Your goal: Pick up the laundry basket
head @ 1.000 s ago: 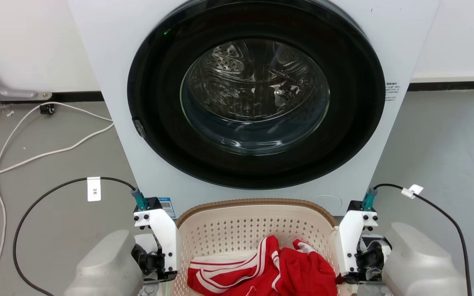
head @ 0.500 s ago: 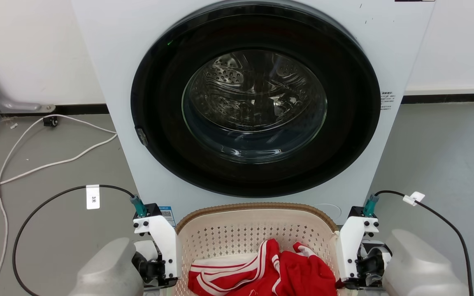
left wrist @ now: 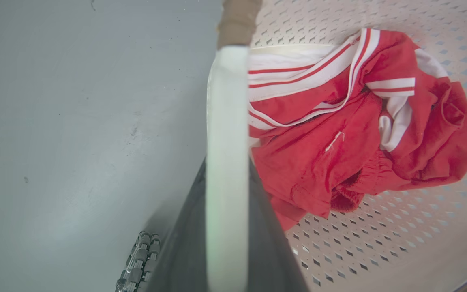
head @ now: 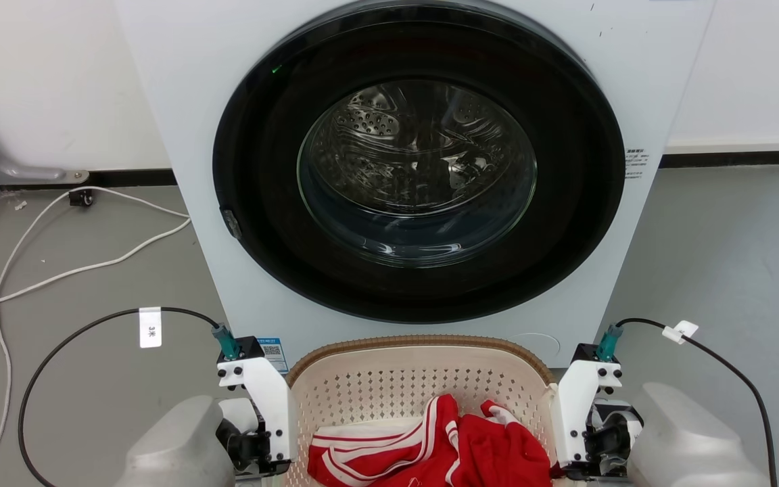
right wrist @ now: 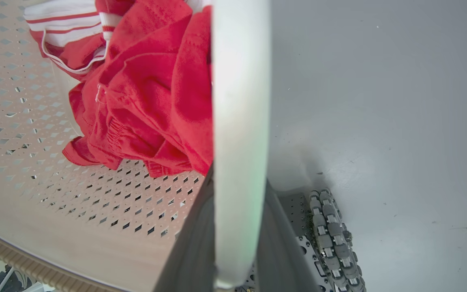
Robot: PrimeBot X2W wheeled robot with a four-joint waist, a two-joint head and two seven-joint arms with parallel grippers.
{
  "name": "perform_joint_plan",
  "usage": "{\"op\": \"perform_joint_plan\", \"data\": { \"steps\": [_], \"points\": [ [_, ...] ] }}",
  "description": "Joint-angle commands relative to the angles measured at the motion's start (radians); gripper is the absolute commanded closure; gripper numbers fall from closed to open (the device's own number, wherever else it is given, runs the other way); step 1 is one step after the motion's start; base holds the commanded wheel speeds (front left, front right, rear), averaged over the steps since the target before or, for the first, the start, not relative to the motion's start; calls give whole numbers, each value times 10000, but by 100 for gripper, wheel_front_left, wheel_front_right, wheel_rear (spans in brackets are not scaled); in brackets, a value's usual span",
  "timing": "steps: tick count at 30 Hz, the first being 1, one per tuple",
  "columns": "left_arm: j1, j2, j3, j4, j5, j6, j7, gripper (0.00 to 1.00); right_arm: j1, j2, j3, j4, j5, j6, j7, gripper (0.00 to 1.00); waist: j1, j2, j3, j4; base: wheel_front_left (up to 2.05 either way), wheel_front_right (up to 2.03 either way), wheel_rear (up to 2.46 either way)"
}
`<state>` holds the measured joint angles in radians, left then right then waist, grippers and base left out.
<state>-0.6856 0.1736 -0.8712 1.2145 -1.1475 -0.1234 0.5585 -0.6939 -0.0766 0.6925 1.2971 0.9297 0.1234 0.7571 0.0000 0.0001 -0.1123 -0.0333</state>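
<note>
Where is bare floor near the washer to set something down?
Freest is the grey floor right of the washer, bordered by the washer's side, the dark skirting and the right black cable. Left of the washer, white cables and the left black cable cross the floor. Before the door, the laundry basket takes the space.

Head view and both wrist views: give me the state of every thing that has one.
Round dark-rimmed glass washer door: shut.
Cream perforated plastic laundry basket: upright, held by both white handles.
Crumpled red-and-white garment: lying inside the basket.
Left gripper: shut on a handle.
Right gripper: shut on the other handle.
</note>
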Motion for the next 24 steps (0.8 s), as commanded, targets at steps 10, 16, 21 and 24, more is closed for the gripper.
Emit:
{"op": "perform_joint_plan", "data": {
  "steps": [10,16,21,24],
  "points": [
    [-77,-262,-147,-131,-139,-128,-224,100,88,341,-215,-150,-149,133,-77,100,0,-1,32,6,0,0,0],
    [-59,-290,-218,-104,-205,-128,-341,100,109,349,-300,-149,-250,133,-111,100,0,-1,26,25,0,0,0],
    [-69,-297,-273,-87,-244,-128,-364,100,91,355,-362,-149,-311,134,-244,100,0,-1,29,27,0,0,0],
    [-71,-290,-306,-81,-296,-128,-378,100,97,367,-394,-149,-338,134,-296,100,0,-1,29,19,0,0,0]
  ]
}}
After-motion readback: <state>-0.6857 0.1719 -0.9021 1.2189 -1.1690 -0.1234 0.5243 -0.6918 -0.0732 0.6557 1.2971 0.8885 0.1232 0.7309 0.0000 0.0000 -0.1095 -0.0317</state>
